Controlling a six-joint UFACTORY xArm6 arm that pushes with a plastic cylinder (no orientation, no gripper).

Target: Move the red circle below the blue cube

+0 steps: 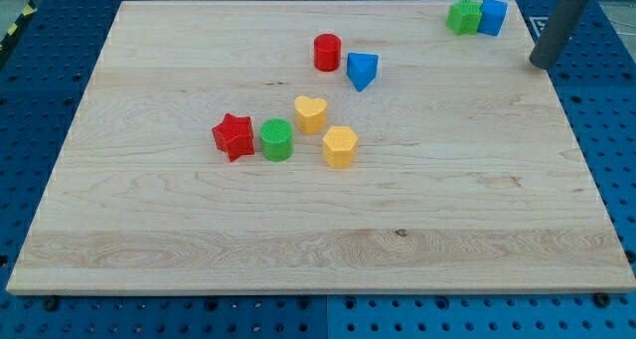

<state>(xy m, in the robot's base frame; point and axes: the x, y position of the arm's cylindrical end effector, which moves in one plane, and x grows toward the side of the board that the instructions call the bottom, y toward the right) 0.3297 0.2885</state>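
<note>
Eight blocks are being shown on the board [149, 230]. The red circle [327, 53] is being seen near the top edge's middle, just beside a blue triangle [363, 71]. The blue cube [492, 17] is touching a green star [463, 16] at the top right corner. A red star [234, 136], green cylinder [276, 140], yellow heart [310, 113] and yellow hexagon [339, 146] are clustered centrally. My tip [542, 63], a bare rod grasping nothing, is being held right of the cube.

Red circle [327, 53] beside blue triangle [363, 71]; my tip [543, 65] at board's right edge
</note>
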